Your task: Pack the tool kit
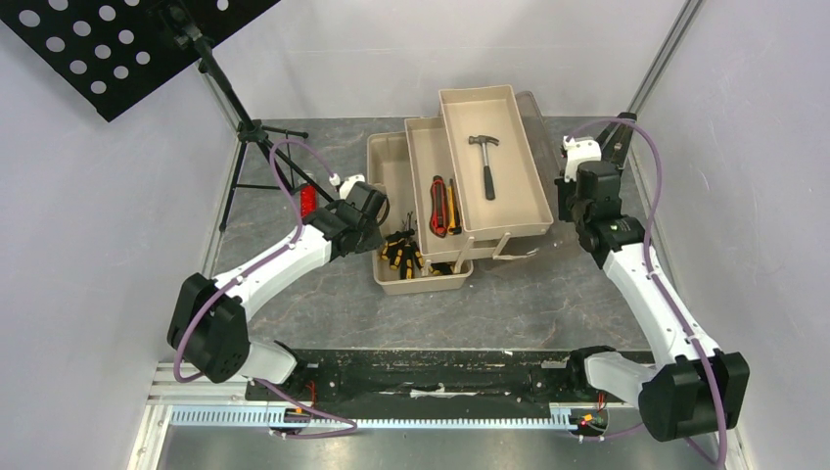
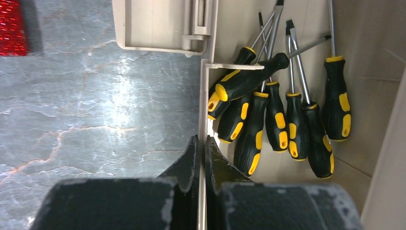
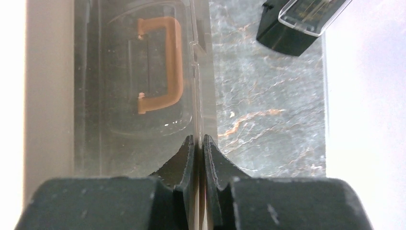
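The tan toolbox (image 1: pixel 390 162) stands open on the table with its two trays fanned out to the right. Yellow-and-black screwdrivers (image 1: pixel 401 253) (image 2: pixel 282 120) lie in its base. The middle tray holds a red utility knife (image 1: pixel 437 208) and an orange one (image 1: pixel 452 204); a hammer (image 1: pixel 484 164) lies in the top tray. My left gripper (image 1: pixel 377 223) (image 2: pixel 201 140) is shut on the base's thin left wall (image 2: pixel 203 105). My right gripper (image 1: pixel 566 196) (image 3: pixel 197 138) is shut on the edge of the smoky clear lid (image 3: pixel 143 120); the handle (image 3: pixel 165 64) shows through it.
A black music stand (image 1: pixel 108 44) on a tripod stands at the back left. A red bar-shaped piece (image 1: pixel 307 202) (image 2: pixel 9 26) lies left of the toolbox. A black block with a clear cover (image 3: pixel 297 24) sits near the right wall. White walls close in both sides.
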